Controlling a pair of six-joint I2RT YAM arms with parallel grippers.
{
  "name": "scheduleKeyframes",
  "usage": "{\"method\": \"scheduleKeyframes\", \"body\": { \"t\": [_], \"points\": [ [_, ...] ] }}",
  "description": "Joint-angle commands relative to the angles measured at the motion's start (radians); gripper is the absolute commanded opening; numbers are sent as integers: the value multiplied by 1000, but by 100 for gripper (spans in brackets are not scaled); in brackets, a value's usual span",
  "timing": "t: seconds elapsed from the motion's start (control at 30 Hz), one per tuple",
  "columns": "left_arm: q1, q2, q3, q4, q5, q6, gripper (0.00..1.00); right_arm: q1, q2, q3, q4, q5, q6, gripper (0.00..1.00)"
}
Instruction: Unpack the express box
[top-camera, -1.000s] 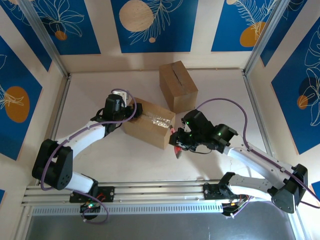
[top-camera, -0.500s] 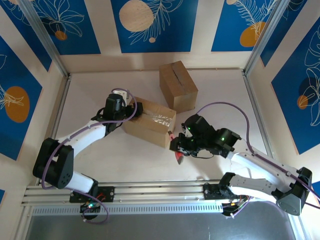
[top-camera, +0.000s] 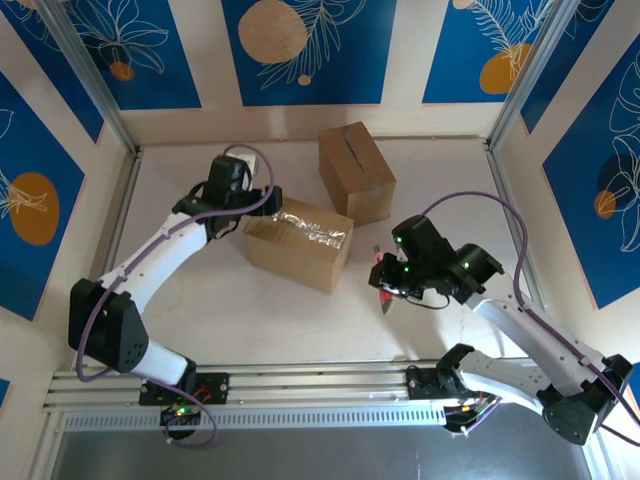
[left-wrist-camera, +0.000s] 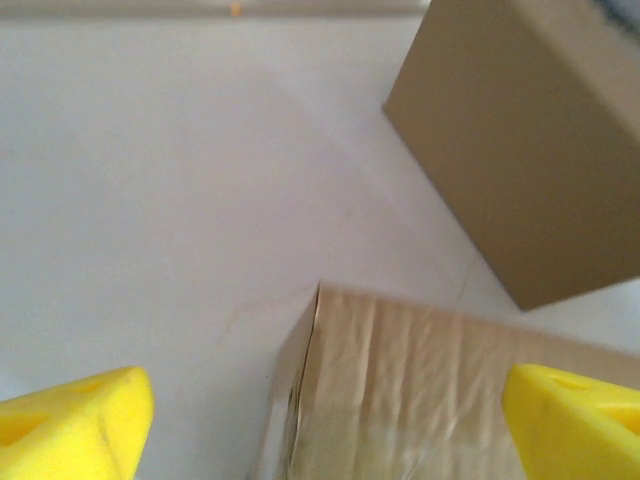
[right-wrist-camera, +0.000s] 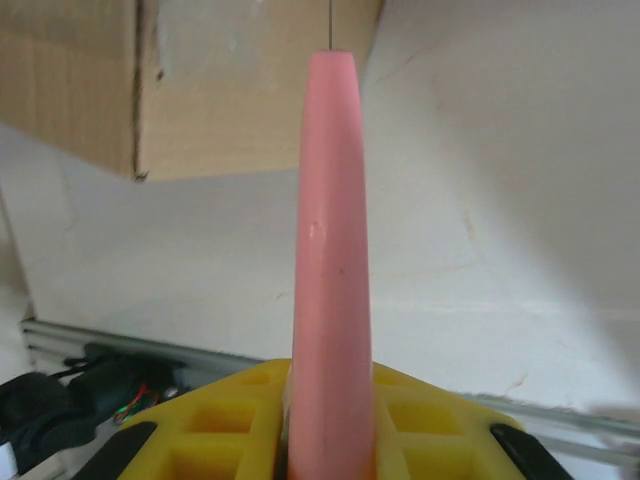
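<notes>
Open passage is offered along the near edge of the worktop (top-camera: 250, 325), where bare surface is seen between the two arm bases. The middle is taken up by the taped box (top-camera: 300, 245), set askew. A second box (top-camera: 356, 172) is stood upright by the far edge, and little room is given between the two. The taped box's far-left end is overhung by the left claw (top-camera: 258, 200), its fingers spread. The stretch just right of that box is occupied by the right claw (top-camera: 386, 288), closed on a pink cutter (top-camera: 386, 302). The far right corner is unobstructed. Three sides are closed off by walls (top-camera: 310, 120).
</notes>
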Motion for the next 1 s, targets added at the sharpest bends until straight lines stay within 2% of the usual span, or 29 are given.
{"method": "scheduleKeyframes", "body": {
  "t": [0.0,0.1,0.27,0.43,0.7,0.97],
  "points": [
    [7,101,166,-144,-43,88,86,-15,69,30,-12,69,-78,0],
    [22,259,322,-191,-30,122,80,-25,138,38,28,90,-85,0],
    [40,493,533,-238,0,162,80,-29,242,48,97,104,-63,0],
    [50,599,623,-316,-24,174,79,-28,333,66,165,80,-47,0],
    [50,414,391,-368,-145,137,79,-9,538,232,249,-25,-93,0],
    [50,182,75,-414,-195,-6,79,1,803,569,235,-96,-188,0]
  ]
}}
